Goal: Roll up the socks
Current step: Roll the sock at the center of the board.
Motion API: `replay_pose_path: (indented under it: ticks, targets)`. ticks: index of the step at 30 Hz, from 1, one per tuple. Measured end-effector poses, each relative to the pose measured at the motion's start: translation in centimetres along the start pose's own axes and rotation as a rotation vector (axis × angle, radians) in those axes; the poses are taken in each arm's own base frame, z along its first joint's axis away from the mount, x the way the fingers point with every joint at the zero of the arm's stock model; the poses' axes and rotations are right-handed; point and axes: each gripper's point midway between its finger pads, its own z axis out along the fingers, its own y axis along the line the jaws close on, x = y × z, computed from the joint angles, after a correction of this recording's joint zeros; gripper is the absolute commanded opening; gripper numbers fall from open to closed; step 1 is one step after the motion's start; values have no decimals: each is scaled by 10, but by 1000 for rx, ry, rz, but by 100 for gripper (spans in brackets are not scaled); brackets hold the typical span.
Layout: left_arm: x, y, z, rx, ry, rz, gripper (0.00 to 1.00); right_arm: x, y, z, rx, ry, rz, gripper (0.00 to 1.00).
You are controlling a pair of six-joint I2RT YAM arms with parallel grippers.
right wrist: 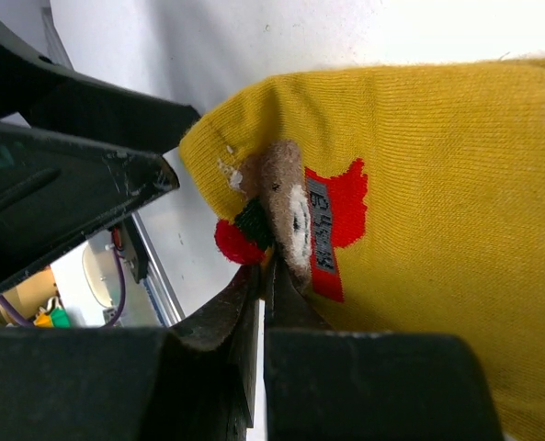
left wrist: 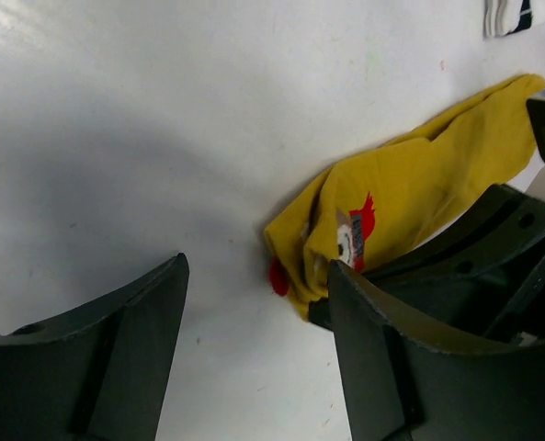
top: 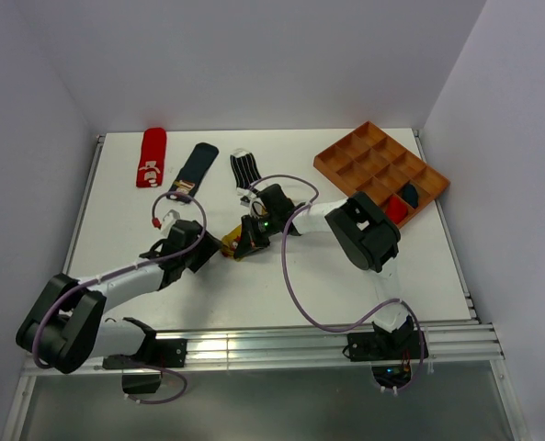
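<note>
At mid-table [top: 364,276], the right pincer [right wrist: 263,276] clamps the yellow sock [right wrist: 437,184] by its patched end, apparently anchoring it for rolling. The left pincer [left wrist: 255,276], jaws apart, sits just beside that end, seemingly lining up its grip.

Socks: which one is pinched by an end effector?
The yellow sock, held by the right end effector; the red sock, navy sock and striped sock lie untouched.

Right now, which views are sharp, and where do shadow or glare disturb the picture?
Top external: even light, glare only on the metal rail at the near edge. Left wrist: a broad soft shadow lies on the table. Right wrist: the yellow sock is sharp, its knit shows.
</note>
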Motion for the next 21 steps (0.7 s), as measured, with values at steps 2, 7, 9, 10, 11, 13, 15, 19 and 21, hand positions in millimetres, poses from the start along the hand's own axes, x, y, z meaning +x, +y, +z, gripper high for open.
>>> replay_pose_path:
  ticks: [2, 7, 9, 10, 11, 13, 15, 19, 21]
  targets:
    - [-2, -3, 4, 3, -10, -7, 66, 0, 0, 0, -1, -1, -1, 0]
    - [-7, -10, 12, 12, -34, -13, 66, 0, 0, 0, -3, -2, -4, 0]
    - [-8, -12, 14, 19, -39, -15, 65, 0, 0, 0, -4, -2, -5, 0]
    - [-8, -12, 15, 20, -40, -15, 64, 1, 0, 0, -5, -2, -5, 0]
    - [-8, -13, 16, 22, -41, -16, 63, 1, 0, 0, -6, -2, -5, 0]
    - [-9, -16, 19, 22, -40, -18, 59, 1, 0, 0, -6, -2, -6, 0]
    - [-8, -17, 22, 17, -36, -22, 54, 1, 0, 0, -7, -3, -6, 0]
    - [-6, -18, 26, 3, -26, -26, 40, 1, 0, 0, -6, -2, -6, 0]
    - [-4, -16, 28, -10, -19, -22, 33, 1, 0, 0, -7, -3, -7, 0]
